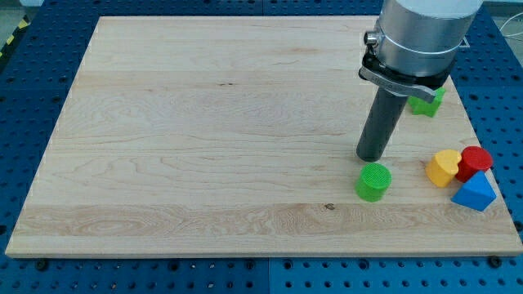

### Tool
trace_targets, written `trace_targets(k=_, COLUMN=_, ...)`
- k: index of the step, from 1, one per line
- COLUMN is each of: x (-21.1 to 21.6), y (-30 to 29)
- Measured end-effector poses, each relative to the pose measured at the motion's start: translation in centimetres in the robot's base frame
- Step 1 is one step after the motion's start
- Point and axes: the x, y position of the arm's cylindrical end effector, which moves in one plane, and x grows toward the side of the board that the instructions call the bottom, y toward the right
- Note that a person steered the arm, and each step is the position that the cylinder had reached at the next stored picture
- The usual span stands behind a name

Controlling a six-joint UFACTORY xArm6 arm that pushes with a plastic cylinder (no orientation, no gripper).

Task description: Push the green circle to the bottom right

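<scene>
The green circle (373, 181), a short green cylinder, stands on the wooden board (204, 122) towards the view's lower right. My tip (373, 158) is the lower end of the dark rod. It sits just above the green circle in the view, very close to its upper edge; I cannot tell whether they touch. The arm's grey body fills the view's top right.
A yellow heart block (442, 167), a red block (476, 160) and a blue triangle (476, 193) cluster near the board's right edge, right of the green circle. Another green block (426, 102) shows partly behind the arm at the upper right.
</scene>
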Motion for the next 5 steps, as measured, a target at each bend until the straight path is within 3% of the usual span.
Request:
trace_targets(k=3, x=0.5, y=-4.2)
trace_targets(k=5, x=6.4, y=-2.7)
